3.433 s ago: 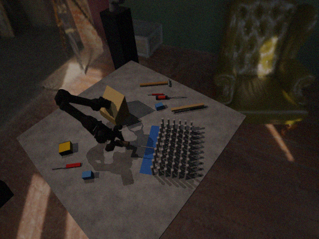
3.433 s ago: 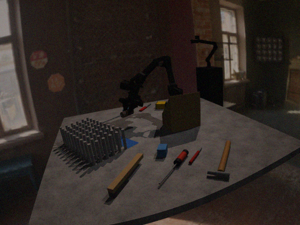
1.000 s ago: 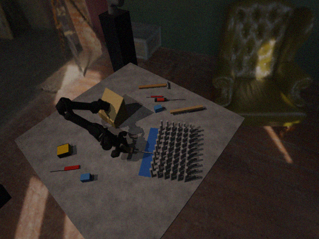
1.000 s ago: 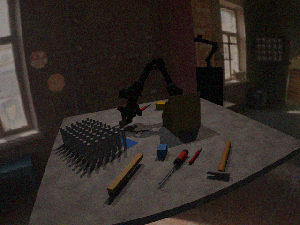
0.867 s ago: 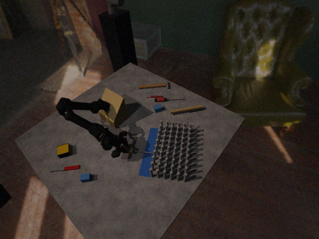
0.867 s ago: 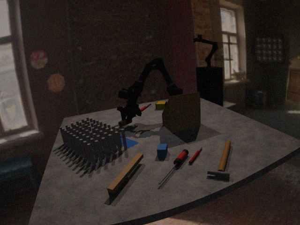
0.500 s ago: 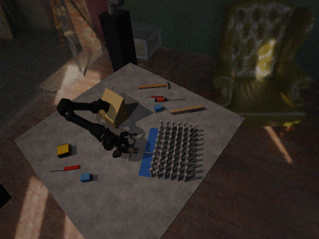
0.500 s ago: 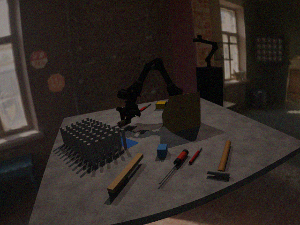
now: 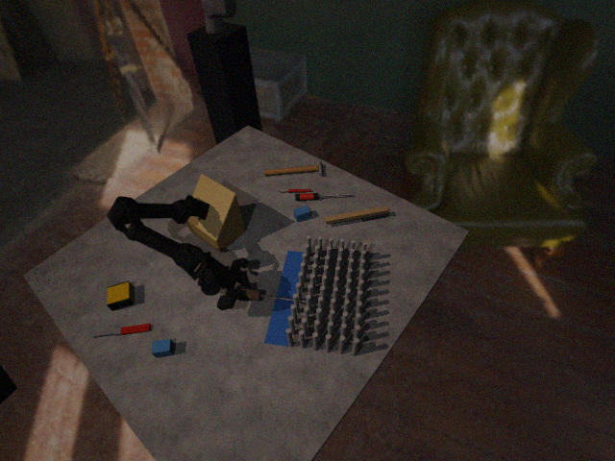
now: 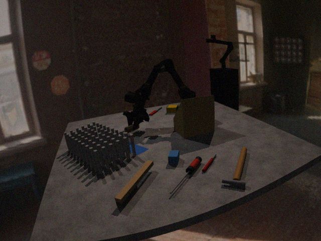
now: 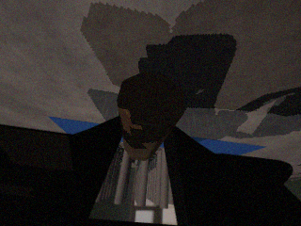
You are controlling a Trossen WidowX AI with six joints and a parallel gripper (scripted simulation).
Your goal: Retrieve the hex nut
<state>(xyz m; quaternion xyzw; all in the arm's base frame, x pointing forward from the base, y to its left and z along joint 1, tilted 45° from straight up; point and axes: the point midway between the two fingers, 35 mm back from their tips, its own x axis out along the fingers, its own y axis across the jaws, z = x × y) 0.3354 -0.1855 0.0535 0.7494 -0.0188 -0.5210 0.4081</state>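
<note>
My gripper is shut on a tool's brown handle. It is low in front of the spacers, beside the blue taped strip. The tool's thin shaft crosses over the strip to the front row of the spacers; its tip is hidden among them. The spacers stand upright in several rows. I cannot make out the nut in any view. The wrist view is dark and mostly blocked by handle and fingers.
A tall tan block stands beside the arm. A wooden bar, a blue block, a red-black tool and a hammer lie past it. A yellow block sits opposite.
</note>
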